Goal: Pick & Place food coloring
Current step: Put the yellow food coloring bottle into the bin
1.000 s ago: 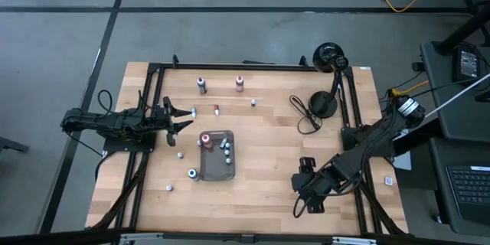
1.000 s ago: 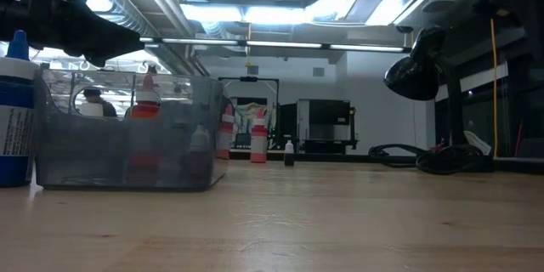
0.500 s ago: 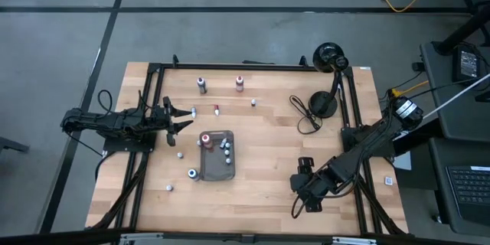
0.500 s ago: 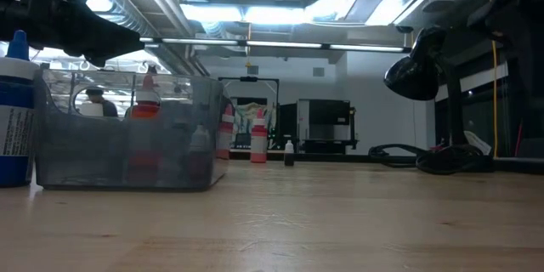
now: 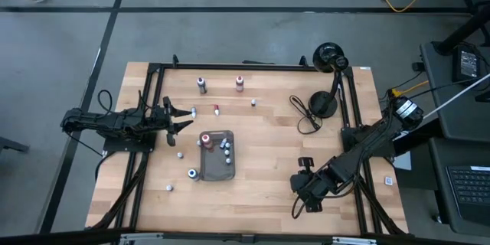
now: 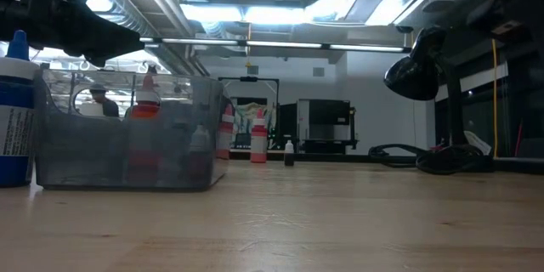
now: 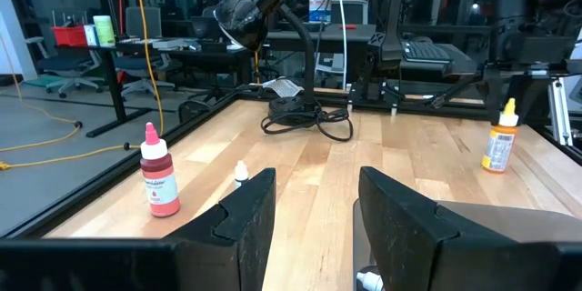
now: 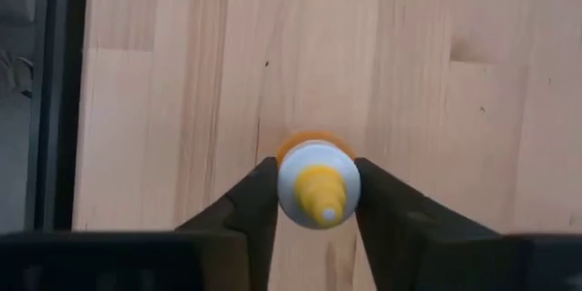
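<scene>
Your food coloring bottles are spread over the wooden tabletop [image 5: 260, 161]. The right tool [image 8: 315, 202] is clamped on one orange bottle [image 8: 317, 183], seen cap-up between its two dark fingers [image 8: 244, 207], over bare wood near the front right of the tabletop. From above, that tool [image 5: 308, 191] sits low on the right side.

More bottles sit in the dark grey tray [image 5: 217, 155] near the middle: a red one [image 5: 205, 140] and some small pale ones [image 5: 226, 147]. A red bottle and a dark one stand up near the back edge. Tiny ones are dotted around the tray, and a large one with a blue cap [image 5: 192, 173] just beside its left wall.

The left tool [image 5: 181, 118] waits left of the tray with its fingers apart. Its own camera shows a red bottle [image 7: 158, 182], a tiny white one [image 7: 241, 173] and an orange one [image 7: 499, 141] standing on the wood.

A black lamp [image 5: 329, 57] and a looped black cable [image 5: 304, 115] sit at the back right. The floor [image 5: 230, 31] around is grey. Behind the tabletop you see ceiling lights [image 6: 212, 13], desks and a person [image 6: 100, 100] far off.
</scene>
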Robot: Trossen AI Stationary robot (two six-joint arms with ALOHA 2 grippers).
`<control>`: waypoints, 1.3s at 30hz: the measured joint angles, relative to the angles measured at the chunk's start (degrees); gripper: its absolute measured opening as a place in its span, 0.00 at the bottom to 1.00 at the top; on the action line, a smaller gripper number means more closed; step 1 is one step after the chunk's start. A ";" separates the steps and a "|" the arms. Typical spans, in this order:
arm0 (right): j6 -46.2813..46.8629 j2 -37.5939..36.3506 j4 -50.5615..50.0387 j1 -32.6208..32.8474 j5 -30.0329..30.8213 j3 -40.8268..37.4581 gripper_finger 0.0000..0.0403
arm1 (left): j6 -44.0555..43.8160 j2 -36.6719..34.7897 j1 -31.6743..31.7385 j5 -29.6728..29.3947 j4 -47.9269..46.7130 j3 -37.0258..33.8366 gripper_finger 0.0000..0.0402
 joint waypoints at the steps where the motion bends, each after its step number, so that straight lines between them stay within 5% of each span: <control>1: -0.58 0.00 -0.10 0.00 -0.06 0.12 0.30 | 0.00 0.01 -0.01 0.00 -0.01 0.00 0.39; 26: -13.32 0.11 -19.91 -11.22 -1.27 25.75 0.31 | 0.00 0.00 0.00 0.00 -0.01 0.00 0.39; 39: -20.38 12.62 -24.29 -20.71 -1.27 46.04 0.31 | 0.02 -0.01 -0.02 0.00 0.00 0.00 0.39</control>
